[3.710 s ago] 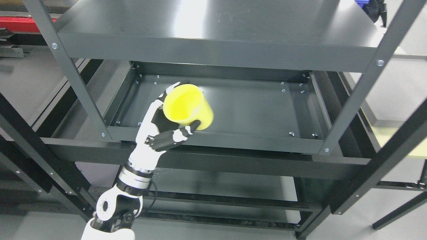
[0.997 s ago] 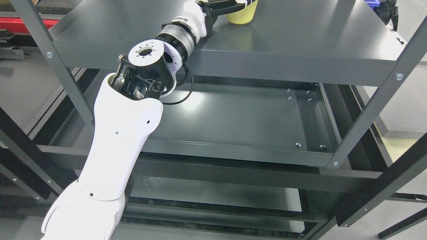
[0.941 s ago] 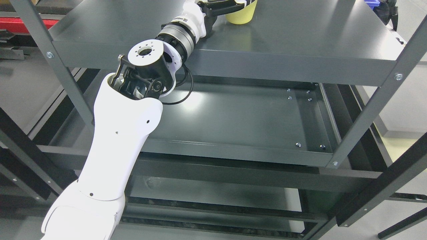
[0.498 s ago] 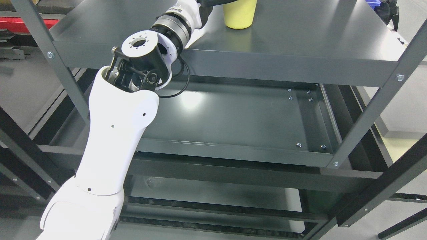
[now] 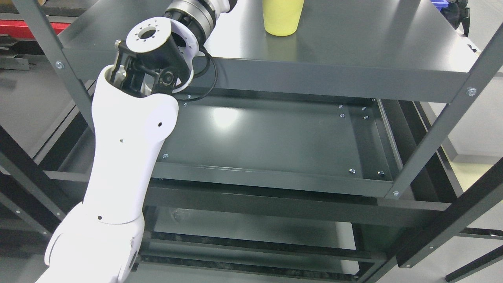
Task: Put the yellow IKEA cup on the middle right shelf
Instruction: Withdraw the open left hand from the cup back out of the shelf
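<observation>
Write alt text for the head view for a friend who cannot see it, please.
A yellow cup stands upright on the upper shelf of a dark metal rack, its top cut off by the picture's edge. The robot's white left arm rises from the lower left toward it, its hand out of view above. The recessed shelf below is bare.

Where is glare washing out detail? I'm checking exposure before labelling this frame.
Head view: a bright reflection on the upper shelf left of the yellow cup; a smaller glare patch on the shelf below, near its back left; the white left arm is overexposed low down; the cup's top is cropped; focus is sharp.
</observation>
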